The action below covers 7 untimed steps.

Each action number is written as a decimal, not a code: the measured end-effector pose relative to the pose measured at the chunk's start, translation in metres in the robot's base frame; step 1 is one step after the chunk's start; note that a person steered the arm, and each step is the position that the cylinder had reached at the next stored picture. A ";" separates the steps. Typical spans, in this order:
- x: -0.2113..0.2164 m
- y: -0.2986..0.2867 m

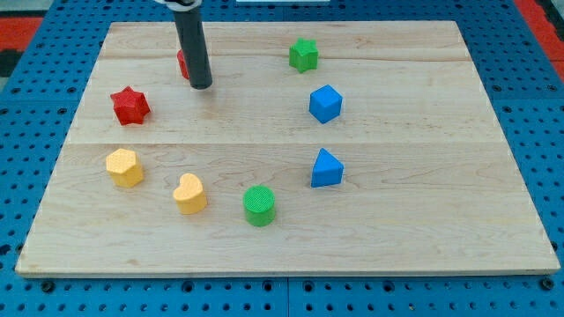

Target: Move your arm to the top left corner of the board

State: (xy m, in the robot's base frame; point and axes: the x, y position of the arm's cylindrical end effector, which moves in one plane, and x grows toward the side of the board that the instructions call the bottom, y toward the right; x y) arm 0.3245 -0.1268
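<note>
My tip rests on the wooden board in its upper left part, some way right of and below the top left corner. A red block is mostly hidden behind the rod, touching or very close to it on its left. A red star block lies to the left of and slightly below the tip.
A green star block is at the top centre, with a blue cube-like block below it and a blue triangular block further down. A yellow hexagonal block, a yellow heart block and a green cylinder lie along the lower part.
</note>
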 end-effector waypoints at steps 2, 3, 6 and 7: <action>-0.024 -0.015; -0.015 -0.107; -0.090 -0.132; -0.092 -0.131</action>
